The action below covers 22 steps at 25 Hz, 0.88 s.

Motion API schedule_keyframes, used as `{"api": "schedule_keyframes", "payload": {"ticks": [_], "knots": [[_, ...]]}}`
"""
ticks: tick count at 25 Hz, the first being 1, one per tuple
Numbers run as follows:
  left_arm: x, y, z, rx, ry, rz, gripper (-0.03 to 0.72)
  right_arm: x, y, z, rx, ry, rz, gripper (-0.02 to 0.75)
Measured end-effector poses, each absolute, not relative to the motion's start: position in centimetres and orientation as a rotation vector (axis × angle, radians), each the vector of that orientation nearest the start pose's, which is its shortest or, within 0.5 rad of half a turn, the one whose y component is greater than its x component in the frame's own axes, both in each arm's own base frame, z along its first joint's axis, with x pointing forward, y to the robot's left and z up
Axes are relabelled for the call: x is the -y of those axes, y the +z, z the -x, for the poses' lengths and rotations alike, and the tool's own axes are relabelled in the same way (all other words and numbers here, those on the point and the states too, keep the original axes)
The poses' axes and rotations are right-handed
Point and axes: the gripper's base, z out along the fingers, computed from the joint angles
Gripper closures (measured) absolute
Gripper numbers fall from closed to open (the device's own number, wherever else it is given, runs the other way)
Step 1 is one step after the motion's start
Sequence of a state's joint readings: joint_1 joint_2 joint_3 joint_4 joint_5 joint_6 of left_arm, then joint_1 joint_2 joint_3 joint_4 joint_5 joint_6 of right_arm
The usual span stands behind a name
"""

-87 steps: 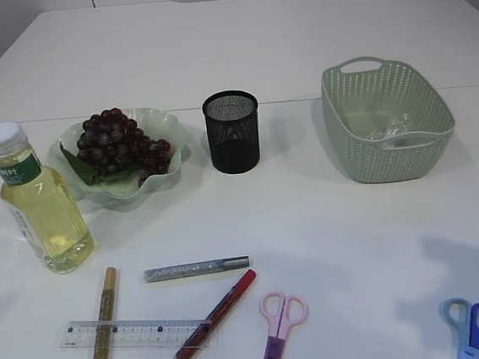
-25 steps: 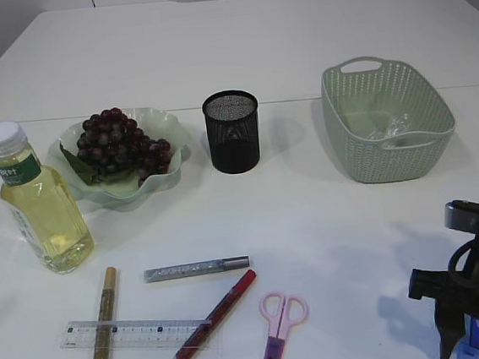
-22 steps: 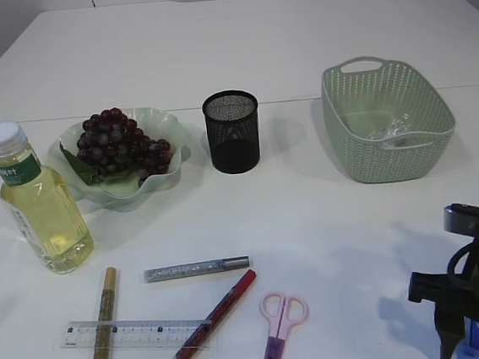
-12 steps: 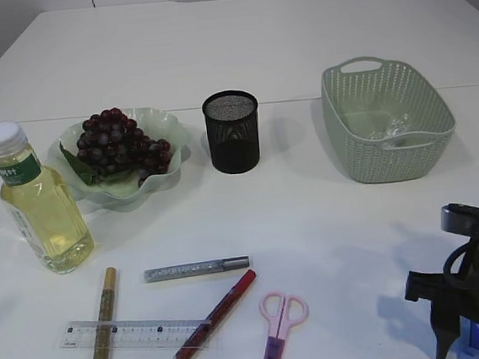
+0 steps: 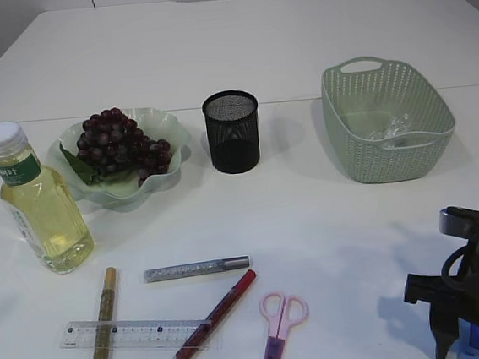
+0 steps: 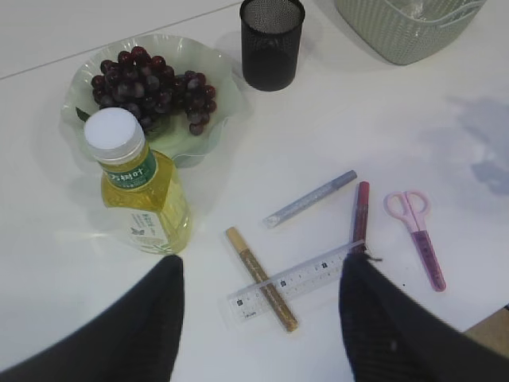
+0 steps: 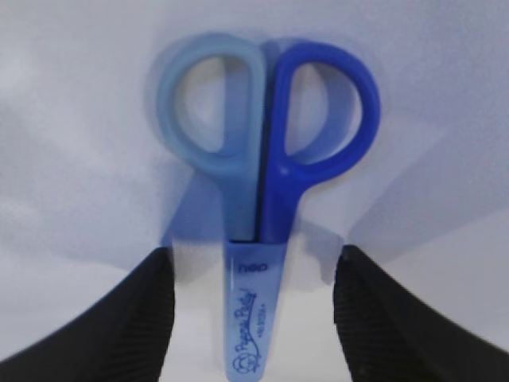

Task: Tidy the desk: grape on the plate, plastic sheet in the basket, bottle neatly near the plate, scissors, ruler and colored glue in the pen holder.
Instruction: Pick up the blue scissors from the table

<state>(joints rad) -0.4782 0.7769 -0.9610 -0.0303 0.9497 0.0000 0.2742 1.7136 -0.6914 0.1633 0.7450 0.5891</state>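
Observation:
My right gripper stands open low over the blue scissors, whose sheathed blade lies between the fingers untouched. In the exterior view it covers most of those scissors. My left gripper is open high above the ruler and gold glue. Silver glue, red glue and pink scissors lie at the table's front. The grape sits on the plate, with the bottle upright at its left. Plastic sheet lies in the basket. The pen holder looks empty.
The black mesh pen holder stands between plate and basket at mid table. The ruler lies across the gold glue and its right end rests on the red glue. The blue scissors lie close to the table's front right edge.
The right arm came in from the lower right and settled over the blue scissors; over the last second it only shifted slightly. Nothing on the table has moved.

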Motion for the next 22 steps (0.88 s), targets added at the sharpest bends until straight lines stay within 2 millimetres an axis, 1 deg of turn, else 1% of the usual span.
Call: {"api": "schedule_keyframes", "payload": {"ticks": [22], "knots": [[6.28,37.97,-11.63,-2.203,-0.293,-0.53,0.247,-7.37,11.82,-22.54,-3.19,0.088,-0.716,0.251]]}}
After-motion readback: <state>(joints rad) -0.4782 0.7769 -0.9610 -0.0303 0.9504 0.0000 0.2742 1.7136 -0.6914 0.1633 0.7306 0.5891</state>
